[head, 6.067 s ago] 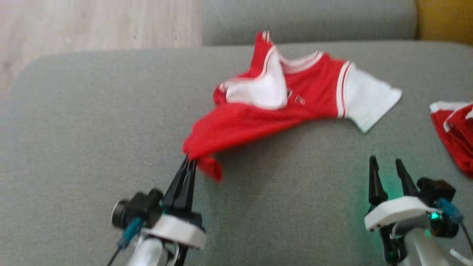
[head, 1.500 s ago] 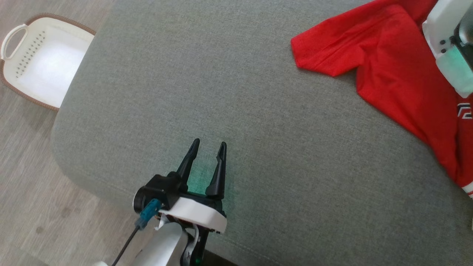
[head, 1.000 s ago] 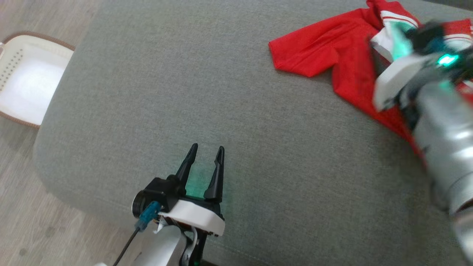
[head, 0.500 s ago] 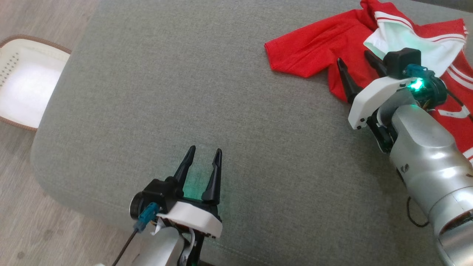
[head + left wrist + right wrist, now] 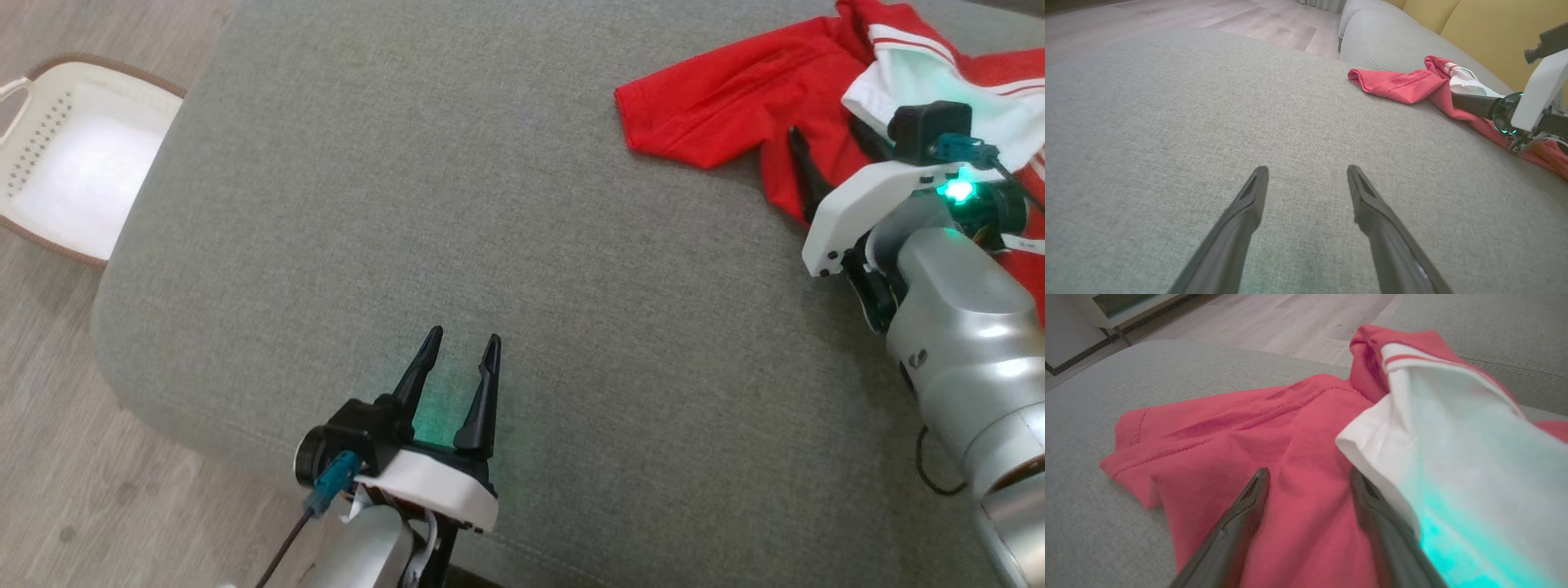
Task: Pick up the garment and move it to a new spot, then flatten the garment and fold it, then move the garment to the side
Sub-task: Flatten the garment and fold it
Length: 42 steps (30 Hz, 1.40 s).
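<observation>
Jersey time: crumpled red fabric garment with white striped sleeves (image 5: 718,114) lies far right on the grey fabric sofa cushion (image 5: 490,204). Right claw (image 5: 1308,477) is spread wide over its red cloth, grasping nothing. Left claw (image 5: 461,347) hangs released near the front edge. White perforated plastic basket (image 5: 37,143) sits on the floor, left.

The grey seat cushion (image 5: 522,245) lies bare from its left edge across the middle and front, so a gripper can pass freely there. The red-and-white jersey (image 5: 718,114) crowds the far right corner, with the right gripper (image 5: 824,131) and its silver forearm (image 5: 963,327) over the right edge. Past the left edge, a white basket (image 5: 37,139) stands on the floor (image 5: 49,457).
</observation>
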Tool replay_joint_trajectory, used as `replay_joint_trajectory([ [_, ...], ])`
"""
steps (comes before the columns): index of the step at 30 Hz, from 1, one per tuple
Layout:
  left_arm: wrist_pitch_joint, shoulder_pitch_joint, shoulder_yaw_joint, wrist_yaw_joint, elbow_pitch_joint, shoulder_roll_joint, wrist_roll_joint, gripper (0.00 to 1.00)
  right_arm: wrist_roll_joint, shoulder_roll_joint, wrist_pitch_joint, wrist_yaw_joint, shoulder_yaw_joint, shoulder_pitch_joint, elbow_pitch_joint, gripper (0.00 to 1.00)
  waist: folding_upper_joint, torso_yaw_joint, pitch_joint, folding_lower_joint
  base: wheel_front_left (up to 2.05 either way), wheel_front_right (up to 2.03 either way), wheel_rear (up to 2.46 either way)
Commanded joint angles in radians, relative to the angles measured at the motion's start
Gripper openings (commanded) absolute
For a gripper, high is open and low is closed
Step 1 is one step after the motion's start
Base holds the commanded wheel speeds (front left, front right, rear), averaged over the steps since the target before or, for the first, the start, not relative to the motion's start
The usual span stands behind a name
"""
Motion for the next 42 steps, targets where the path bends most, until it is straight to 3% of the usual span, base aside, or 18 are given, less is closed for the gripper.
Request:
replay_joint_trajectory([
  [1,-0.005,-0.002,0.025,-0.002,-0.029,0.008,-0.005,1.0,-0.008,0.013,-0.011,0.007,0.007,-0.002,-0.012,0.92,0.0,0.002,0.002,0.0,0.0,0.0,0.0],
  [3,-0.005,-0.001,0.025,-0.001,-0.029,0.008,-0.008,1.0,-0.022,0.017,-0.01,0.007,0.0,0.001,-0.007,0.15,0.0,0.004,0.004,0.0,0.0,0.0,0.0],
  [4,-0.005,-0.001,0.024,0.0,-0.029,0.008,-0.009,1.0,-0.028,0.019,-0.01,0.007,-0.004,0.003,-0.006,0.0,0.0,0.004,0.005,0.0,0.0,0.0,0.0],
  [13,-0.005,0.001,0.038,-0.003,-0.025,0.008,0.001,1.0,-0.069,0.048,-0.07,0.007,-0.027,0.01,-0.056,0.0,0.0,-0.019,-0.031,0.0,0.0,0.0,0.0],
  [18,-0.005,0.015,0.056,-0.008,-0.014,0.008,0.016,1.0,-0.094,0.054,-0.072,0.007,-0.011,0.102,-0.262,0.0,0.0,-0.05,-0.081,0.0,0.0,0.0,0.0],
  [22,-0.005,0.035,0.078,-0.016,0.002,0.008,0.036,1.0,-0.095,0.06,-0.072,0.007,0.058,0.225,-0.398,0.0,0.0,-0.082,-0.127,0.0,0.0,0.0,0.0],
  [23,-0.005,0.044,0.09,-0.021,0.011,0.008,0.047,1.0,-0.075,0.065,-0.072,0.007,0.134,0.287,-0.447,0.15,0.0,-0.1,-0.145,0.0,0.0,0.0,0.0],
  [24,-0.005,0.048,0.097,-0.023,0.016,0.008,0.051,1.0,-0.056,0.063,-0.072,0.007,0.18,0.314,-0.469,0.48,0.0,-0.11,-0.153,0.0,0.0,0.0,0.0],
  [25,-0.005,0.051,0.103,-0.026,0.021,0.008,0.057,1.0,-0.03,0.06,-0.069,0.007,0.229,0.34,-0.496,1.0,0.0,-0.12,-0.16,0.0,0.0,0.0,0.0],
  [29,-0.005,0.057,0.134,-0.029,0.032,0.008,0.073,1.0,0.085,0.004,-0.061,0.007,0.369,0.39,-0.611,1.0,0.0,-0.166,-0.18,0.0,0.0,0.0,0.0],
  [32,-0.005,0.053,0.161,-0.033,0.035,0.008,0.081,1.0,0.15,-0.042,-0.067,0.007,0.389,0.402,-0.672,1.0,0.0,-0.201,-0.188,0.0,0.0,0.0,0.0],
  [36,-0.005,0.032,0.192,-0.04,0.029,0.008,0.092,1.0,0.173,-0.074,-0.072,0.007,0.318,0.416,-0.705,1.0,0.0,-0.244,-0.192,0.0,0.0,0.0,0.0],
  [42,-0.005,-0.081,0.207,-0.079,0.047,0.008,0.106,1.0,0.076,-0.066,-0.072,0.007,0.13,0.491,-0.723,1.0,0.0,-0.296,-0.176,0.0,0.0,0.0,0.0],
])
